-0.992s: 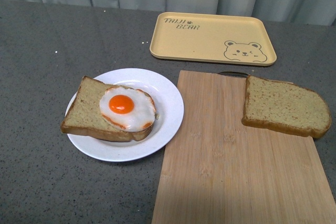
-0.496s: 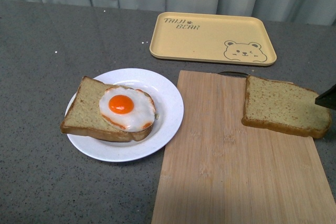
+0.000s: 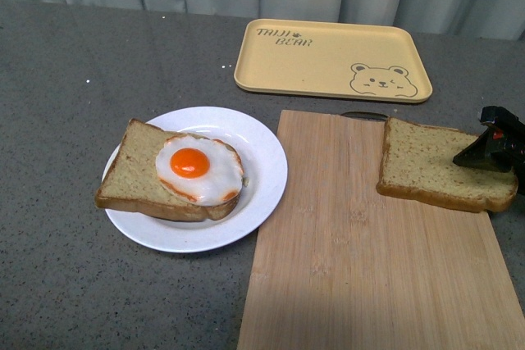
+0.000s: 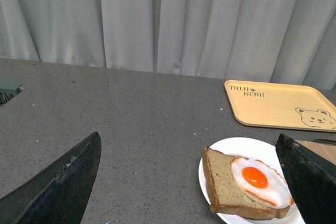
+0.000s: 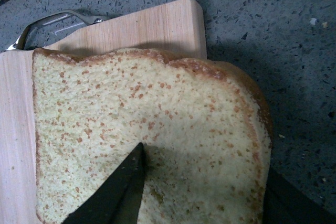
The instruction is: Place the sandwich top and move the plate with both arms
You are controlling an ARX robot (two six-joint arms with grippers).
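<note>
A grey speckled stone-look bench (image 3: 66,79) carries everything. Across its right half lies a long pale wooden cutting board (image 3: 344,243), and beyond that a yellow rectangular tray with a bear drawing (image 3: 328,59), which stands bare. Left of the board, just beside its edge, is the round white plate (image 3: 264,161), holding a squarer bread slice (image 3: 131,174) topped with a fried egg (image 3: 199,170).

The sandwich top, a thick tan speckled slice with a darker crust (image 3: 426,165), lies flat on the board's far right corner, well apart from the plate. Its long axis runs left to right across the board. The square-cut end faces the plate and the domed end points to the robot's right, overhanging the board edge above the bench.

It looks light, soft and crumbly, so a hard squeeze would likely dent it. The firmer crust at the domed end seems the best hold, pinched gently through the thickness and kept level.

The right tool (image 5: 207,182) is at that domed end with its jaws apart: one finger is over the crumb face, the other outside the crust, gripping nothing yet. The left tool (image 4: 184,192) hangs above bare bench with its fingers spread wide and empty, the plate ahead of it.
</note>
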